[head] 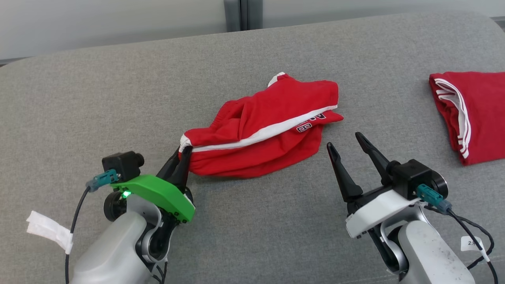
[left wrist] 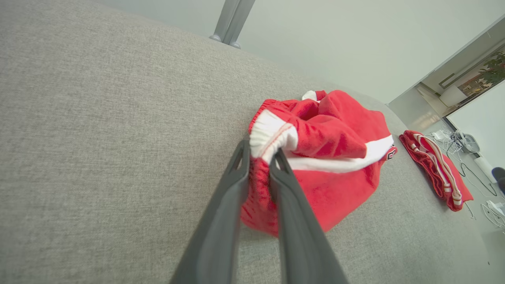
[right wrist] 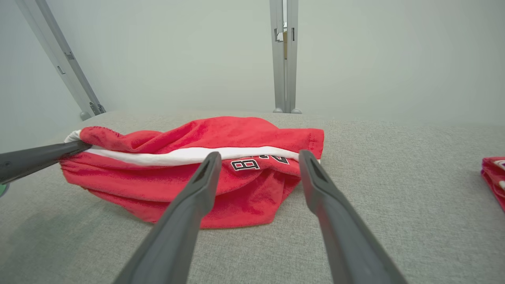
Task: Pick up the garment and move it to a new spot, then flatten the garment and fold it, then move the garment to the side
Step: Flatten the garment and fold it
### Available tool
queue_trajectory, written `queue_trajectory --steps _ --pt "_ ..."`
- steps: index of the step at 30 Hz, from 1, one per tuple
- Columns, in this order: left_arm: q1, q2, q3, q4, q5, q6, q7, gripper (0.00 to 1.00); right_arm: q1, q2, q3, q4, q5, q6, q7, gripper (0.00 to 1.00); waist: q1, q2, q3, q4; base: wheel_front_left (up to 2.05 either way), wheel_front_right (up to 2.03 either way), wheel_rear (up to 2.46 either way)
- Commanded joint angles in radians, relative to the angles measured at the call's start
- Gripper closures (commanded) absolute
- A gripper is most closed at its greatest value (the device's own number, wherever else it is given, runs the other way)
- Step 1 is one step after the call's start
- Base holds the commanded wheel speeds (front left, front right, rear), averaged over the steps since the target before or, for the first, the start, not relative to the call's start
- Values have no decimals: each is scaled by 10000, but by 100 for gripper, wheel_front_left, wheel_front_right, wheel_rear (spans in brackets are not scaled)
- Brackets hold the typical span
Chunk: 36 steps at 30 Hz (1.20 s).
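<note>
Red garment (head: 252, 134): black-and-white lettering patch (right wrist: 258, 162) just under the white stripe (right wrist: 189, 154), seen sideways. 1 character reads like 8 or B; the others are too creased to read. Small white tag (head: 471, 243) beside the right forearm (head: 430, 252): handwritten, starts with 2, second mark unclear.

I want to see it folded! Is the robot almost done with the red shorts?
Not yet. Done: nothing sure; the red garment lies crumpled on the grey surface. In hand: the left gripper pinches its white-edged corner, and the right gripper is open beside it, touching nothing. Left: flattening, folding and moving it aside.
</note>
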Motion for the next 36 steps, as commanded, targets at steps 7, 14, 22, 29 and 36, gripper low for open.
queue_trajectory --steps 7,14,22,29,36 --pt "828 9 802 -9 10 -8 -450 0 304 -103 -44 -6 103 -16 -3 0 0 0 -358 -168 0 0 0" --pt "2215 -161 3638 -1488 2033 -82 -496 0 595 -149 -382 -136 11 -16 71 0 0 0 -670 -176 0 0 0" --pt "3743 -883 6098 -3094 5119 -273 -502 0 792 -147 -757 -319 -105 -16 203 0 0 0 -950 -15 0 0 0" --pt "4503 -1237 6789 -3212 6730 -423 -502 0 889 -21 -1109 -448 -192 -16 238 0 0 0 -1163 157 0 0 0" --pt "4996 -1483 7002 -2880 7341 -650 -504 0 1183 105 -1545 -326 -242 -16 123 0 0 0 -1422 315 0 0 0"
